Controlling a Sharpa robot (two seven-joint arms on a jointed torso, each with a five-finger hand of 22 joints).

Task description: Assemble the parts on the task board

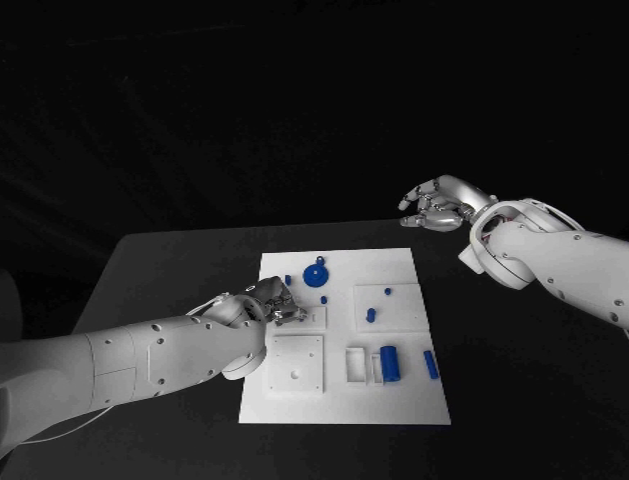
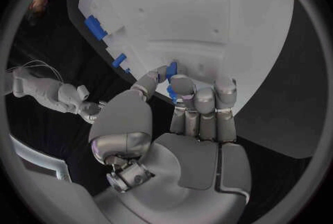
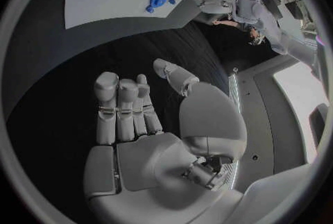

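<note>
The white task board (image 1: 401,395) lies in the middle of the black table. My left hand (image 1: 271,302) hovers low over the board's left half. In the left wrist view its thumb and curled fingers (image 2: 201,99) pinch a small blue part (image 2: 171,72) just above the board (image 2: 208,13). A round blue disc (image 1: 316,274) lies on the board just beyond that hand. My right hand (image 1: 437,205) hangs in the air past the board's far right corner. Its fingers (image 3: 125,107) are spread from the thumb and hold nothing.
On the board lie several small blue pegs (image 1: 372,315), a blue cylinder (image 1: 389,363) and a blue bar (image 1: 431,364) near the front right. A white square block (image 1: 297,365) sits at its front left. Bare black table surrounds the board.
</note>
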